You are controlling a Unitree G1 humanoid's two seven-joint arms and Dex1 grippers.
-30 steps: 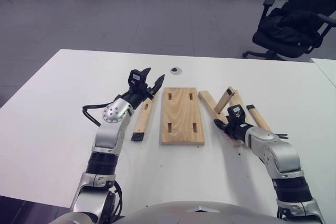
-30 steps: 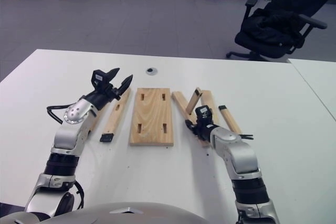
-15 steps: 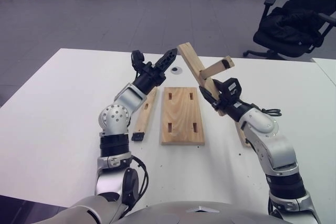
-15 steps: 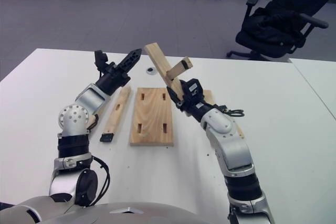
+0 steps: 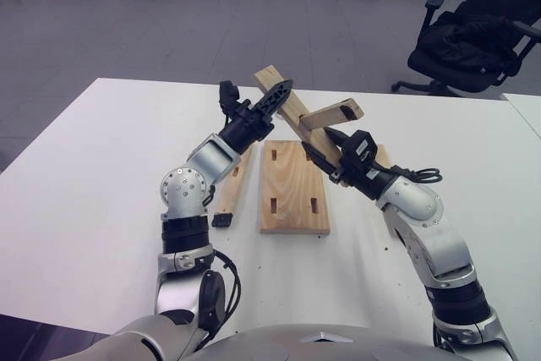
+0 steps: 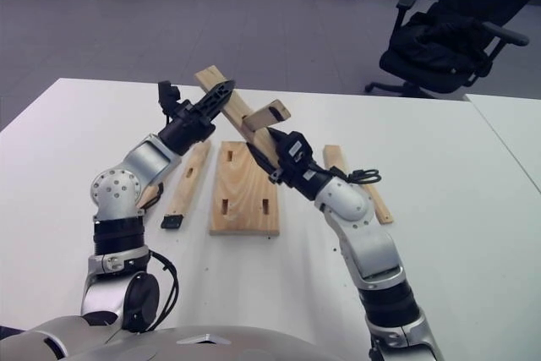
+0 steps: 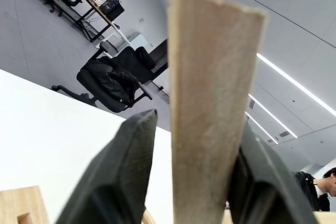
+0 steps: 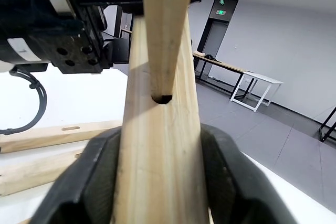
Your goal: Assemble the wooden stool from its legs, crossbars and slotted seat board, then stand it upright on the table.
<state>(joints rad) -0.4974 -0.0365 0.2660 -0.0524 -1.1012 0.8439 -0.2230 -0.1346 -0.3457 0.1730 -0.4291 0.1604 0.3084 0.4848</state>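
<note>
Right gripper (image 5: 326, 155) clenched on leg (image 5: 294, 114), crossbar (image 5: 334, 112) plugged into it. Held in the air over seat board (image 5: 292, 188), 12 o'clock end, leaning toward 11. Left gripper (image 5: 277, 95) closing, fingers straddling leg's top. Board flat on desk (image 5: 84, 175).

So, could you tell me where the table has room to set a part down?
Free: the table left of the lying leg, and the near strip before the seat board. Crowded: over its far end, where left gripper, right gripper and raised leg cluster.
</note>
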